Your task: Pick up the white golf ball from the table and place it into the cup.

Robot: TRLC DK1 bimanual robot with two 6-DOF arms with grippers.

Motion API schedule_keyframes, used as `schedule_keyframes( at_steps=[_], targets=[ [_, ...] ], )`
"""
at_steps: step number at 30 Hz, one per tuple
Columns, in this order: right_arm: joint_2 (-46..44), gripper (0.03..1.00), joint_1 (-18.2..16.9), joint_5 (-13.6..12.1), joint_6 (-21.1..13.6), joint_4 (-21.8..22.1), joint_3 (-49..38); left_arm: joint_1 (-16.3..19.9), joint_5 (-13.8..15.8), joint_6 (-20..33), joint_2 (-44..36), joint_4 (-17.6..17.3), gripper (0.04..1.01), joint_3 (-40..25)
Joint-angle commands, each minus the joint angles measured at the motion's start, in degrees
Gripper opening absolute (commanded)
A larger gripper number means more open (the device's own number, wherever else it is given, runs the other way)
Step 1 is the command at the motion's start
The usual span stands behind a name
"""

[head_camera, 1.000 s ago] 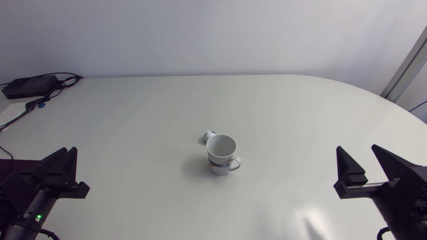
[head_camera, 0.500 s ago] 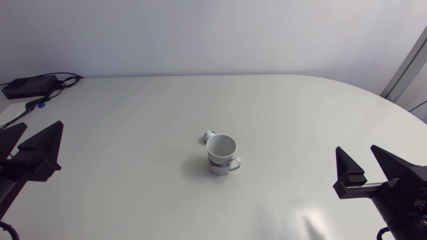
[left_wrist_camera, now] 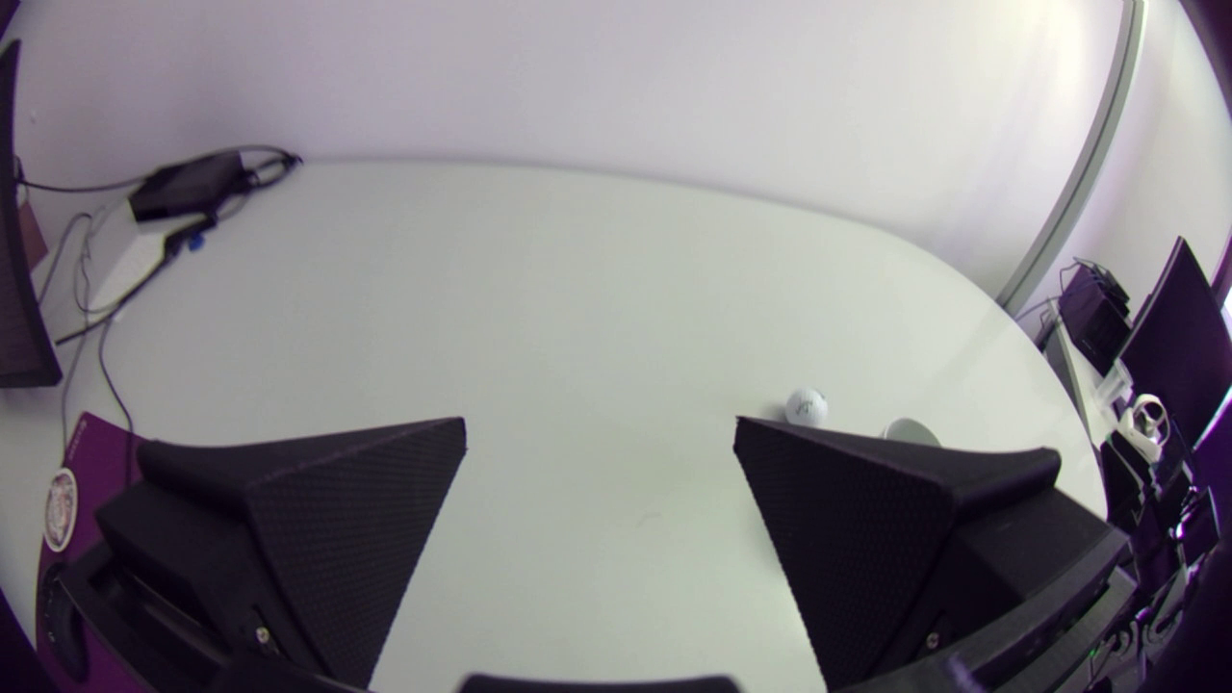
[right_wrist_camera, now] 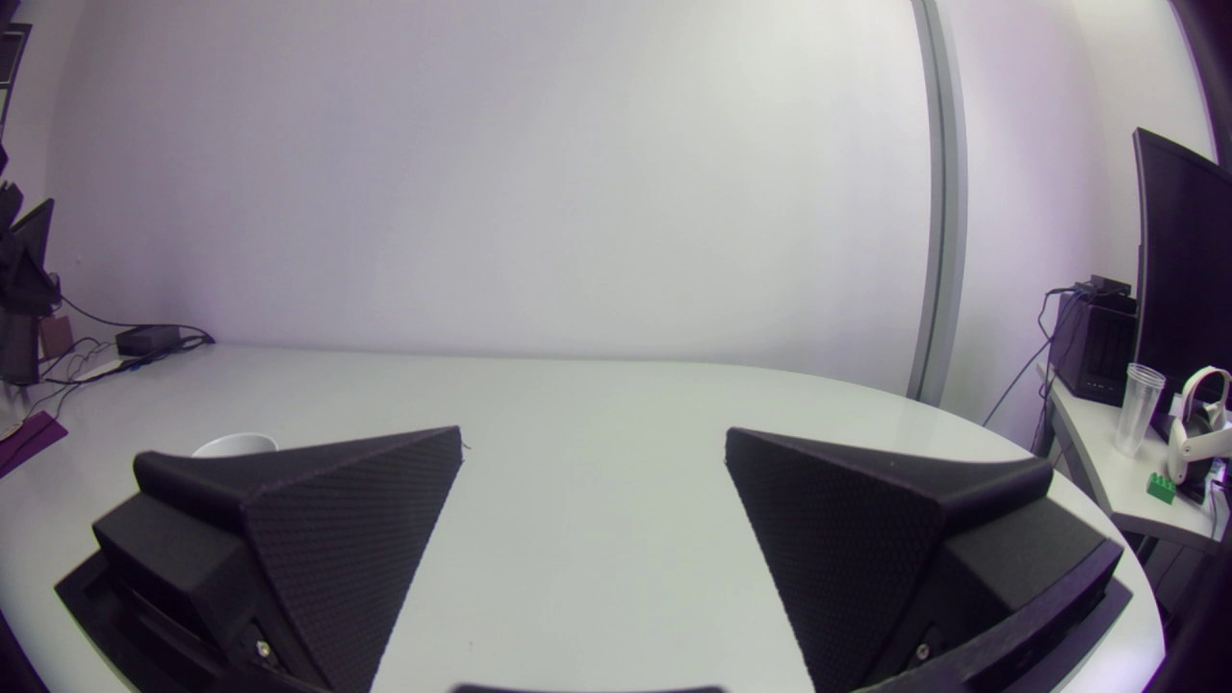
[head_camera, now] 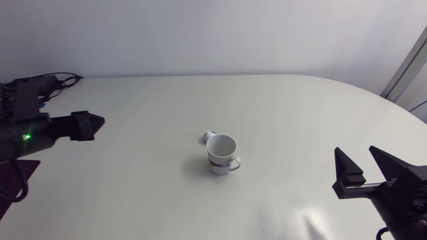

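Dimpled golf ball beside glossy round cup, matte left tool, right tool, both gaping, empty

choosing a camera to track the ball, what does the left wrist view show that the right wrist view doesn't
Only the left wrist view: the golf ball on the table, ahead of the open left gripper, beside the cup. Only the right wrist view: the open right gripper. Both: the cup's rim, mostly hidden by the gripper, the table and the black box at its far corner.
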Motion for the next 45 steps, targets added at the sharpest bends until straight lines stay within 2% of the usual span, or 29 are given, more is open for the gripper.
schedule_keyframes(
  at_steps=[1, 3, 5, 6, 9, 12, 15, 19, 21, 24, 31, 33, 36, 45],
  targets=[
    [0.46, 0.964, 0.48, -0.41, 1.61, -1.28, -2.11, 1.81, 4.18, -1.23, 6.95, -0.78, 1.0, 2.18],
    [0.46, 0.964, 0.57, -0.41, 1.61, -1.28, -2.11, 3.65, 9.19, -0.79, 10.91, 0.71, 1.0, 2.62],
    [0.46, 0.964, 0.57, -0.41, 1.61, -1.28, -2.11, 3.83, 11.57, 0.09, 14.69, 2.03, 1.0, 3.5],
    [0.46, 0.964, 0.66, -0.41, 1.53, -1.28, -2.11, 3.13, 11.39, 2.9, 17.15, 1.77, 1.0, 4.56],
    [0.55, 0.964, 0.66, -0.41, 1.53, -1.28, -2.11, 0.75, 8.23, 11.52, 22.77, 1.59, 1.0, 7.54],
    [0.55, 0.964, 0.83, -0.41, 1.53, -1.28, -2.11, -0.04, 8.49, 19.69, 27.35, 3.09, 1.0, 10.09],
    [0.63, 0.964, 0.83, -0.41, 1.53, -1.28, -2.11, -1.62, 8.49, 21.54, 31.74, 3.35, 1.0, 12.64],
    [0.72, 0.964, 1.01, -0.41, 1.53, -1.28, -2.11, -3.64, 7.79, 28.92, 40.26, 0.1, 1.0, 18.09],
    [0.72, 0.964, 1.27, -0.41, 1.53, -1.28, -2.11, -3.73, 8.58, 31.56, 42.64, 2.38, 1.0, 18.62],
    [0.9, 0.964, 1.27, -0.49, 1.53, -1.28, -2.11, -5.05, 9.98, 33.4, 46.33, 8.1, 1.0, 18.35],
    [1.16, 0.964, 1.71, -0.49, 1.53, -1.28, -2.11, -10.23, 12.62, 36.65, 53.18, 15.13, 1.0, 19.23],
    [1.34, 0.964, 1.8, -0.49, 1.53, -1.28, -2.11, -11.46, 13.24, 37.09, 54.59, 16.09, 1.0, 20.02],
    [1.69, 0.964, 2.06, -0.49, 1.53, -1.28, -2.11, -12.17, 15.96, 37.71, 56.44, 18.03, 1.0, 21.17],
    [1.95, 0.964, 2.59, -0.49, 1.53, -1.28, -2.11, -14.8, 17.1, 36.92, 63.82, 18.47, 1.0, 28.29]
  ],
)
